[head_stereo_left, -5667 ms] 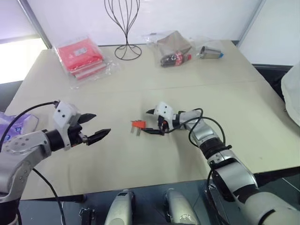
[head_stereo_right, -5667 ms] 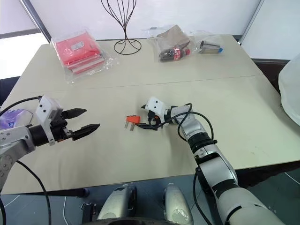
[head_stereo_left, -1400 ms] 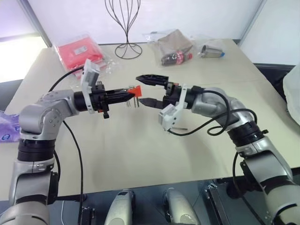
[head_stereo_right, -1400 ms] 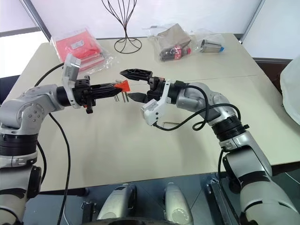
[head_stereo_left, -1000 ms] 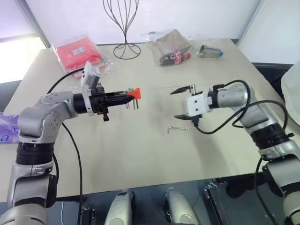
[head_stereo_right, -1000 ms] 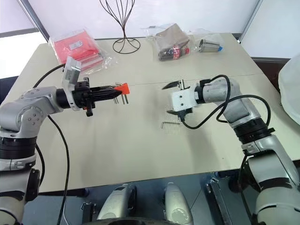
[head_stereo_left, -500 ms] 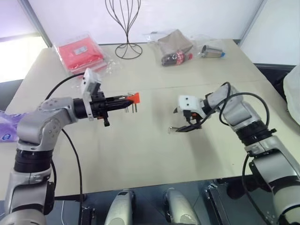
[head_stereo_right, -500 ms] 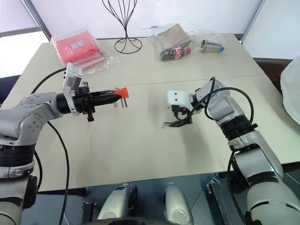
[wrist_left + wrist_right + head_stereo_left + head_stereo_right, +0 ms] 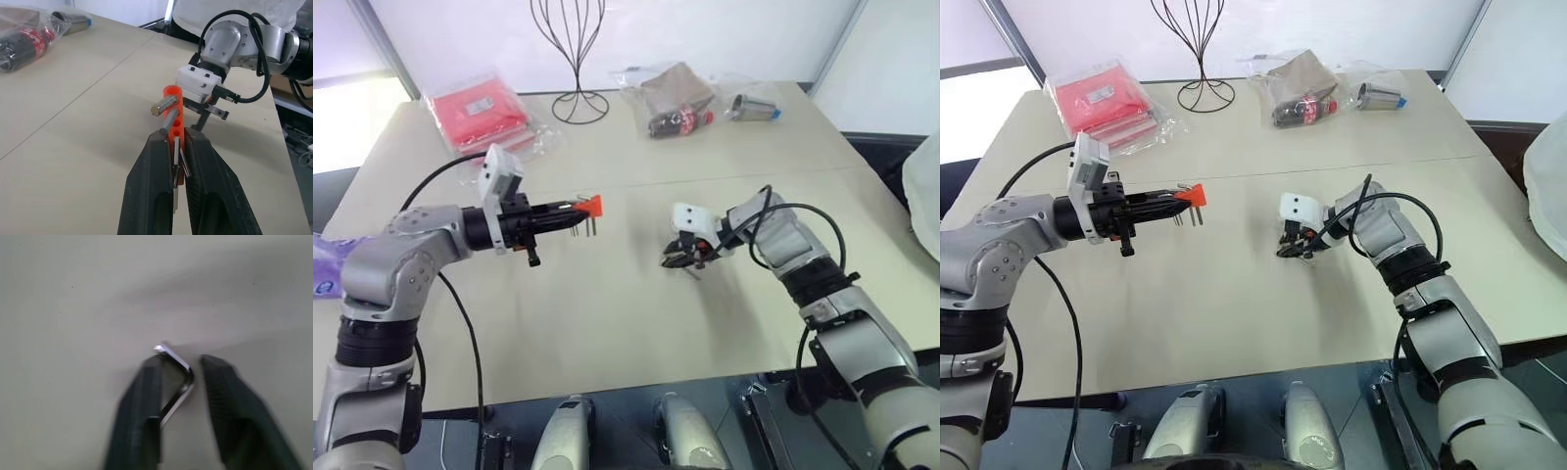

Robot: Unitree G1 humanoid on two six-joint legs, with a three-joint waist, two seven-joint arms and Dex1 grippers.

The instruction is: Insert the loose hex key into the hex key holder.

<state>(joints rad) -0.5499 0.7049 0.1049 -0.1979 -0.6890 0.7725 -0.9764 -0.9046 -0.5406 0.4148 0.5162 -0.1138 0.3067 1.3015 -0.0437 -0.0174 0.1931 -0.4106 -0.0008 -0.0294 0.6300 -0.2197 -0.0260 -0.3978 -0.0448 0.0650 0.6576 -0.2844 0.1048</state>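
head views: the left gripper (image 9: 570, 211) is clamped on the hex key holder (image 9: 591, 205), held level above the table (image 9: 607, 313), its short keys hanging down; the right gripper (image 9: 677, 258) is down at the table surface near mid-table, well apart from the holder. a second ago the right gripper stood higher with its fingers spread wide; now it has dropped and the fingers have drawn in, while the left arm has kept its place. left wrist view: both fingers press the sides of the orange block, grip looks firm. right wrist view: the loose hex key (image 9: 175, 379) lies between the fingers (image 9: 142, 406), its bend near the tips; one finger touches it, a gap remains at the other, so a full pinch cannot be confirmed. judgement: the key is light, rigid, smooth steel, thin and flat to the table, likely to skid or pivot; best taken across the long shank just below the bend.
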